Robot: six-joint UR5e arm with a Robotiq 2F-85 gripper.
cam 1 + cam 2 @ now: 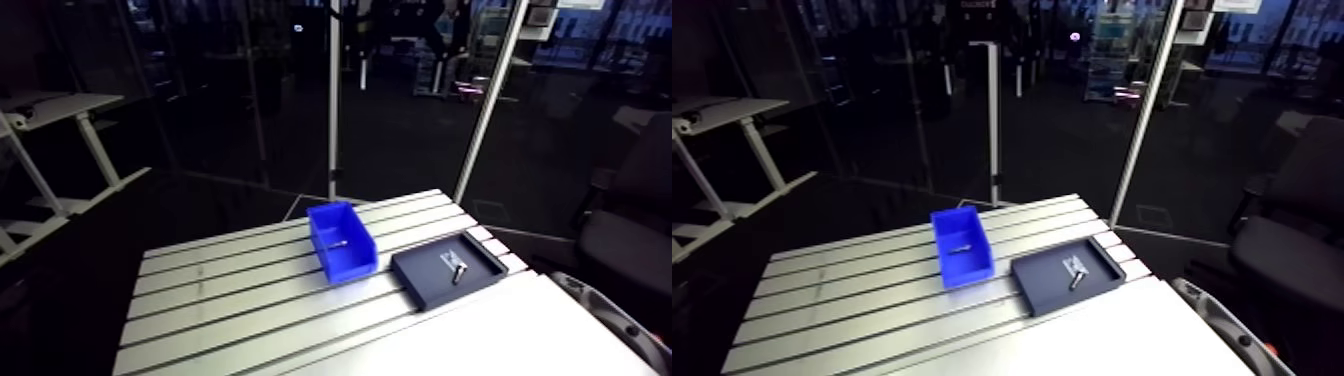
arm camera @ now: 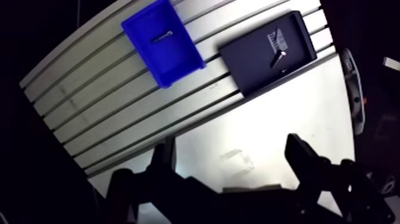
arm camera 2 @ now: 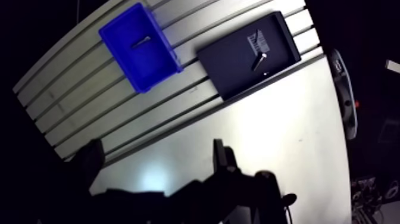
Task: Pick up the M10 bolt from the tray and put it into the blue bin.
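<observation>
A dark flat tray (image 1: pixel 428 280) lies on the slotted table to the right of a blue bin (image 1: pixel 352 266). In the tray rests a small metal bolt (image 1: pixel 459 270), beside a pale ribbed patch (image 2: pixel 277 39). A second bolt (image 1: pixel 337 243) lies on the floor of the blue bin. In the wrist view my gripper (image 2: pixel 231 149) hangs high above the smooth front part of the table, well short of the tray (image 2: pixel 250 62) and bin (image 2: pixel 172 65). Its dark fingers (image 2: pixel 297 149) stand wide apart with nothing between them. The arm view shows the gripper at its top edge.
The slotted aluminium table (image 1: pixel 230 290) stretches left of the bin. A smooth pale plate (image 1: pixel 480 335) covers the front right. A dark chair (image 1: pixel 630 230) stands off the table's right side.
</observation>
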